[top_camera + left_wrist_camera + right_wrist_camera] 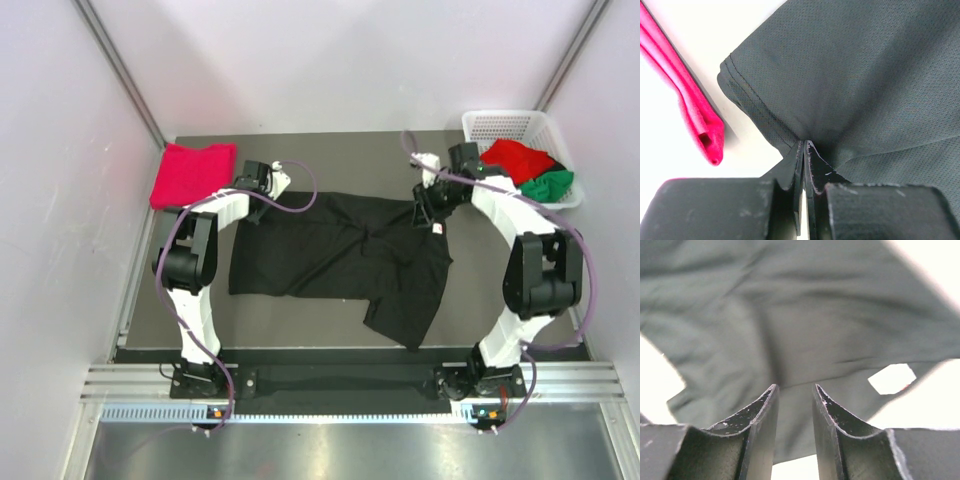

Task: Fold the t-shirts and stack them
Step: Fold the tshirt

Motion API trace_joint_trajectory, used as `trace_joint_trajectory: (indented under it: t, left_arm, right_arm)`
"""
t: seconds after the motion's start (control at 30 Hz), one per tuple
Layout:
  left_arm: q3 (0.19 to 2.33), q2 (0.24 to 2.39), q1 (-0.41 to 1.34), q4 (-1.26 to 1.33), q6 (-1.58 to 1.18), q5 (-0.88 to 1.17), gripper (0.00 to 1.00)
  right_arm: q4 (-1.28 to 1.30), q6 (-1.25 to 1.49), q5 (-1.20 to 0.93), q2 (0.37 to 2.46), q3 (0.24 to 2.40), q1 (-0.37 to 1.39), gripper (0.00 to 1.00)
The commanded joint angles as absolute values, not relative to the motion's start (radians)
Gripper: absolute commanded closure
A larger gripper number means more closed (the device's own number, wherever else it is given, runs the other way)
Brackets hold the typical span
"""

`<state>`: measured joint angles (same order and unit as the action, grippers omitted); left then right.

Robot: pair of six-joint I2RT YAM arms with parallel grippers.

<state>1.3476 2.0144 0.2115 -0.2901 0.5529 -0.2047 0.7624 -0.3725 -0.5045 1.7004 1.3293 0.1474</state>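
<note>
A black t-shirt (340, 262) lies spread and rumpled across the dark table, with its small white tag (437, 229) near the far right edge. My left gripper (284, 184) is at the shirt's far left corner. In the left wrist view it (805, 144) is shut on the stitched hem of the black t-shirt (855, 75). My right gripper (425, 205) hovers at the far right edge. Its jaws (795, 389) stand apart, and the black cloth (790, 315) shows just beyond them, not pinched. A folded crimson-pink t-shirt (192, 172) rests at the far left corner, and its edge (695, 115) lies beside my left gripper.
A white mesh basket (500, 120) stands at the back right and holds a red t-shirt (515, 155) and a green one (548, 185). White walls close in the table on three sides. The arm bases sit on the rail at the near edge.
</note>
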Motion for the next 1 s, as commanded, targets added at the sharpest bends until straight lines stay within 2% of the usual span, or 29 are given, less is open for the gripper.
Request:
trace_joint_trajectory:
  t: [0.0, 0.23, 0.73, 0.97]
  left_arm:
    - [1.376, 2.005, 0.21, -0.284, 0.566, -0.222, 0.95]
    - [1.424, 2.042, 0.172, -0.301, 0.571, -0.218, 0.94]
    - [1.454, 2.115, 0.163, -0.284, 0.58, -0.233, 0.95]
    - [1.486, 2.169, 0.15, -0.279, 0.569, -0.238, 0.95]
  right_arm:
    - [0.675, -0.341, -0.401, 1.822, 1.437, 0.069, 0.67]
    - [0.673, -0.35, -0.379, 1.986, 1.601, 0.028, 0.67]
    - [0.644, -0.364, -0.324, 2.097, 1.643, 0.008, 0.67]
    - [0.64, -0.391, -0.213, 2.212, 1.746, 0.008, 0.72]
